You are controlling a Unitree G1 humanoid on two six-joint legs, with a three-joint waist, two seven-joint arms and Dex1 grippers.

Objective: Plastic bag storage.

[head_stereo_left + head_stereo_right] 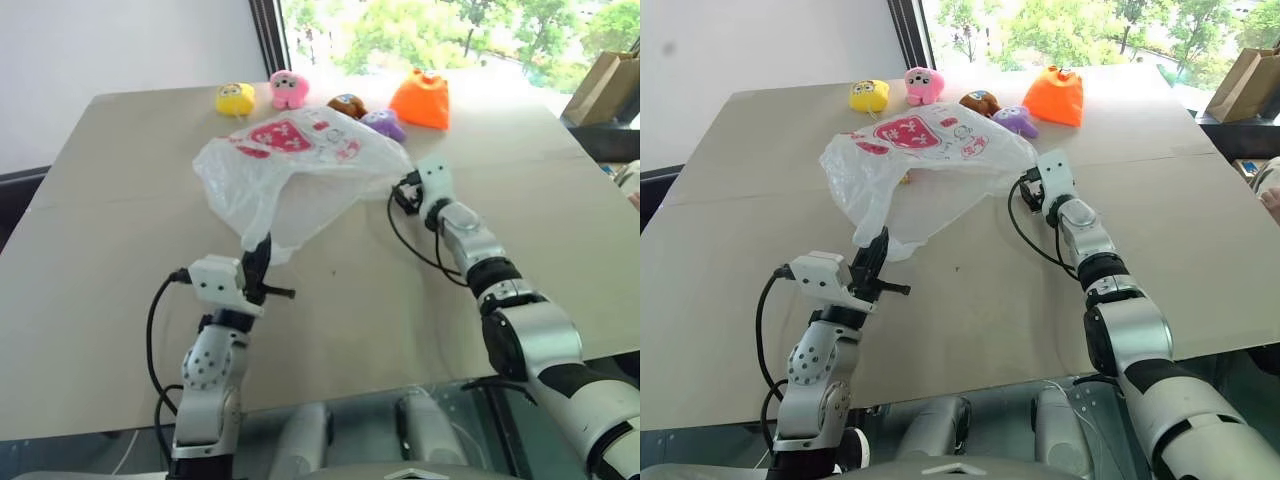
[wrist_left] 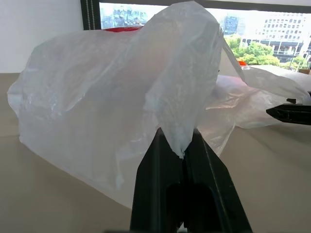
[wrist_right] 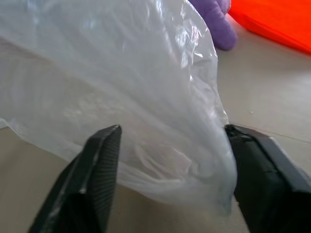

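Note:
The plastic bag (image 1: 290,165), translucent white with red print on top, lies puffed up on the table's middle. My left gripper (image 2: 181,145) is shut on a twisted bit of the bag's near edge and holds it a little above the table. My right gripper (image 3: 170,141) is open at the bag's right end. One black finger (image 3: 97,165) stands on each side of a fold of the film, with room to spare. In the left eye view the right gripper (image 1: 402,185) sits just below the bag's right corner.
Beyond the bag stand several plush toys: yellow (image 1: 235,98), pink (image 1: 288,88), brown (image 1: 347,104), purple (image 1: 385,123) and a larger orange one (image 1: 422,100). A brown paper bag (image 1: 608,85) stands off the table (image 1: 110,260) at the far right.

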